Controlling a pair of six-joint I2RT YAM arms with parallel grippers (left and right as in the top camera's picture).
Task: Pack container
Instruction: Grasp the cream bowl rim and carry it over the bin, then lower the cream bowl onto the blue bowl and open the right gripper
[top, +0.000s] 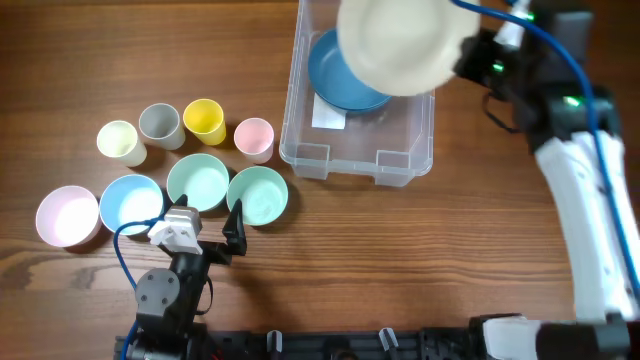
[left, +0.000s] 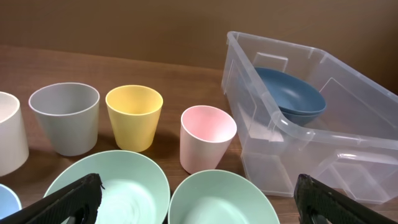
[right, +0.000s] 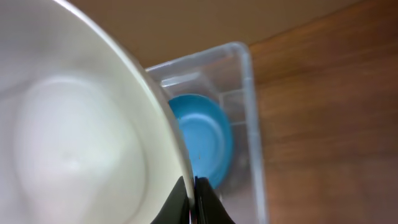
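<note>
The wooden worktop (top: 480, 250) carries the clear container (top: 400, 160) by its far edge, with four cups (top: 204, 120) and four bowls (top: 198, 182) in rows nearer its left edge.

Robot lab: wooden table (top: 120, 50), two cabled arms (top: 590, 220).

You get even, bright overhead light with soft shadows, but the right wrist's close cream bowl (right: 74, 137) is blurred.

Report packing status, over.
Right pincer shut on cream bowl, over container. Left pincer open near green bowls. Blue bowl inside. No obstruction seen.
</note>
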